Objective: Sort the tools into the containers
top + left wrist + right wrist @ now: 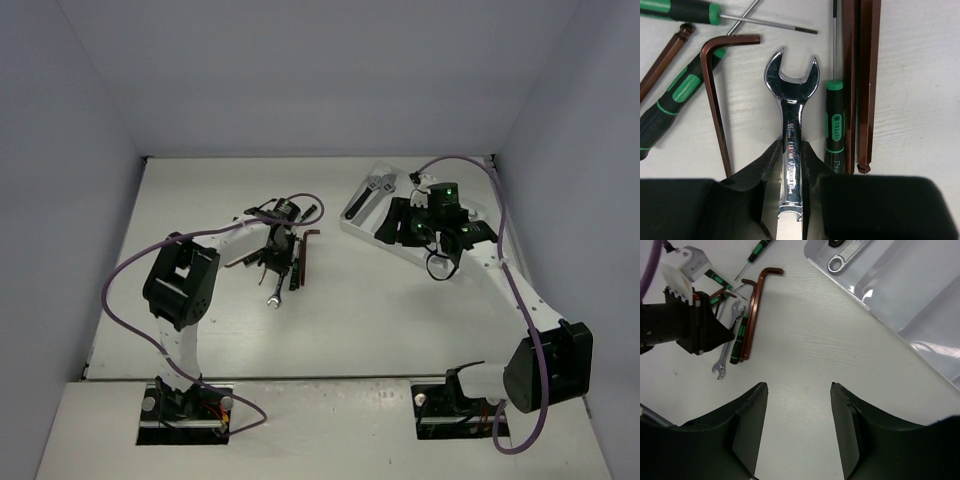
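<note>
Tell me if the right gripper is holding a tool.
No, the right gripper stands open over bare table, nothing between its jaws.

"CHROME VANADIUM" on open-end wrench

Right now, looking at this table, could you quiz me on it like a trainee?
1. True or false: the left end effector is shut on a silver open-end wrench.
2. Which tool is visible in the tray? A) adjustable wrench B) screwdriver C) hex key
3. What does the right end effector hold?
Key: 1 true; 2 A; 3 nothing, its jaws stand open.
</note>
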`<action>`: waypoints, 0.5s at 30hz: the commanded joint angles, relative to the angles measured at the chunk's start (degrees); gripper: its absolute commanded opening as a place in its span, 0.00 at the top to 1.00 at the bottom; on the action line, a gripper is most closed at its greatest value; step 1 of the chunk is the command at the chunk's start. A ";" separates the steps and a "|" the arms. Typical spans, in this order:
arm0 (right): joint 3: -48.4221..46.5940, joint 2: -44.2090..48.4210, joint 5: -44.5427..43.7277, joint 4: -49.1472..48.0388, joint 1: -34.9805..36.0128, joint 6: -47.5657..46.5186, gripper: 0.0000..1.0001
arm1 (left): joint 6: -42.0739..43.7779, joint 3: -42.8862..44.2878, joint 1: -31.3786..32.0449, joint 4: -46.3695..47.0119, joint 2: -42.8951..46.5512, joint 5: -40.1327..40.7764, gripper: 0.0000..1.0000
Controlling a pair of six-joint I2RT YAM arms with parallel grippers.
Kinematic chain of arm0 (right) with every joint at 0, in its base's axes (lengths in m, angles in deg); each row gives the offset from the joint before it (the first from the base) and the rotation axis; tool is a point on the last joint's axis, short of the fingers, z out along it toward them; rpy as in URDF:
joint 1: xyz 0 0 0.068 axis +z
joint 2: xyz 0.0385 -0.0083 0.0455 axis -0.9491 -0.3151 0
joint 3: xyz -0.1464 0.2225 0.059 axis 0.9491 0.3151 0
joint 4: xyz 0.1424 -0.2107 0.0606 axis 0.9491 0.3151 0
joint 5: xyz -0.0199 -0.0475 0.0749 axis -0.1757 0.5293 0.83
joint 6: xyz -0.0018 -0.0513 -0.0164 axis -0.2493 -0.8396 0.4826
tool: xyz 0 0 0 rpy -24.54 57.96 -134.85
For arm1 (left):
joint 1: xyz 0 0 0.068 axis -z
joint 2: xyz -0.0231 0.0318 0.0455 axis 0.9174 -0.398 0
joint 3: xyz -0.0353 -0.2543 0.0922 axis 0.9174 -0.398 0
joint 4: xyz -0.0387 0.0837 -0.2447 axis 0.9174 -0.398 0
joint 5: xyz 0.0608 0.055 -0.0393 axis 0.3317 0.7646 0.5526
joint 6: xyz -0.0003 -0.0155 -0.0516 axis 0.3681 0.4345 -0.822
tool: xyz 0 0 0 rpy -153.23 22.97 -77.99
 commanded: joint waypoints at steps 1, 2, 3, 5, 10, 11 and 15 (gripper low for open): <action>1.44 1.98 0.77 -11.12 3.95 5.06 0.50 | -1.71 1.28 -0.40 -3.29 4.39 -0.03 1.00; 2.13 1.86 0.71 -13.27 4.53 5.60 0.50 | -1.95 1.36 -0.46 -3.30 4.71 0.21 1.00; 2.75 1.76 0.66 -15.12 5.46 6.13 0.50 | -2.16 1.49 -0.54 -3.30 5.03 0.39 1.00; 3.52 1.49 0.59 -17.53 7.71 6.83 0.50 | -2.42 1.81 -0.74 -3.30 5.62 0.52 1.00; 4.29 -0.40 -0.44 -22.04 12.45 6.82 0.50 | -2.69 2.47 -1.47 -3.13 7.54 0.03 1.00; 4.54 -0.42 -0.91 -23.26 13.11 7.05 0.50 | -2.57 2.64 -1.55 -3.13 7.70 -0.37 1.00; 6.64 -0.77 -1.12 -28.21 15.71 7.58 0.49 | -2.26 3.11 -1.63 -3.21 8.80 -1.54 1.00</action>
